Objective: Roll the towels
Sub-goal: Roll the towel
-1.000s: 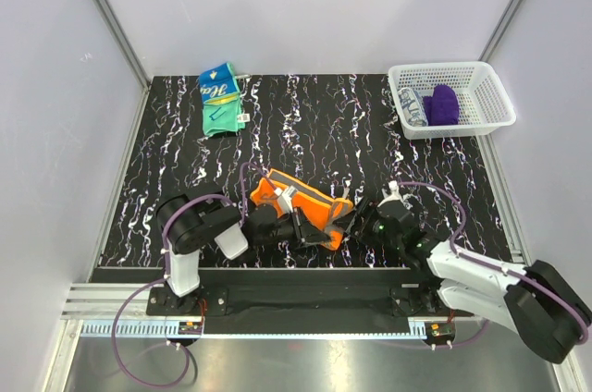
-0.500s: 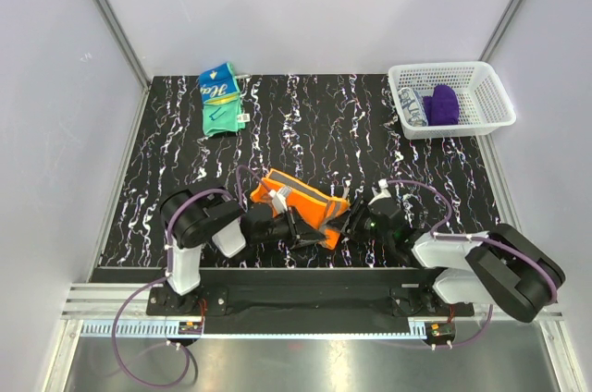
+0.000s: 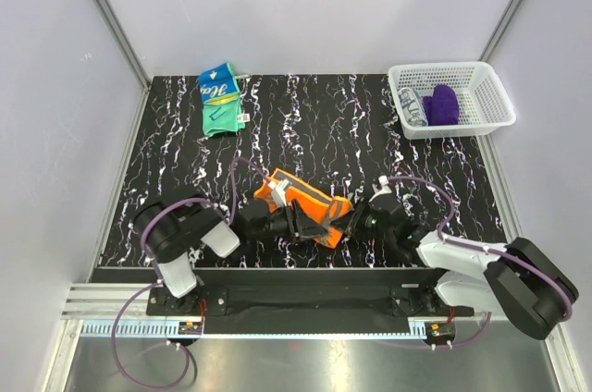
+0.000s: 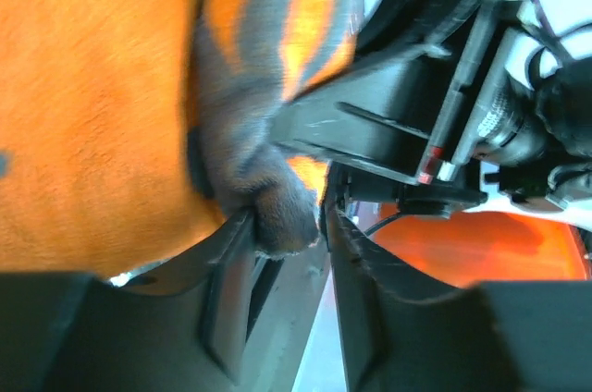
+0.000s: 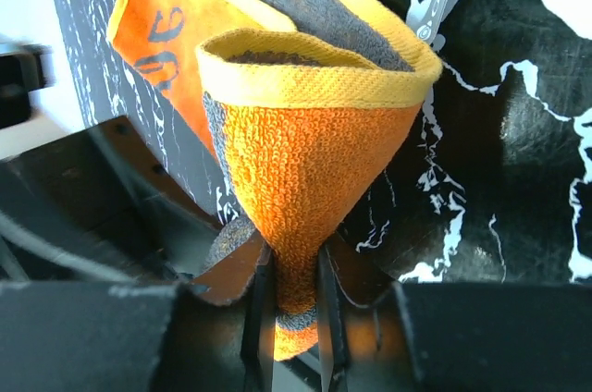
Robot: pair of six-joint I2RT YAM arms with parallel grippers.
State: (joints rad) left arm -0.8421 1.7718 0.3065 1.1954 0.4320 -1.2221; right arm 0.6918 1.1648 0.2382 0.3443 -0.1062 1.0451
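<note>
- The right gripper (image 5: 289, 295) has its jaws pinched on a corner of the orange towel (image 5: 305, 170), which widens away from them.
- The left gripper (image 4: 289, 230) has its jaws parted (the towel's grey trim rests against one finger, with a gap at the other).
- Both arms lie low, reaching inward toward each other near the table's (image 3: 370, 124) front edge.
- The teal towel (image 3: 221, 96) lies at the far left corner.

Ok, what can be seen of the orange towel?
The orange towel is terry cloth with dark grey trim, marks and yellow hem. It lies bunched on the table, near edge, one end curled into a cone pinched by the right hand. A grey corner sits between the fingers of the left hand.
</note>
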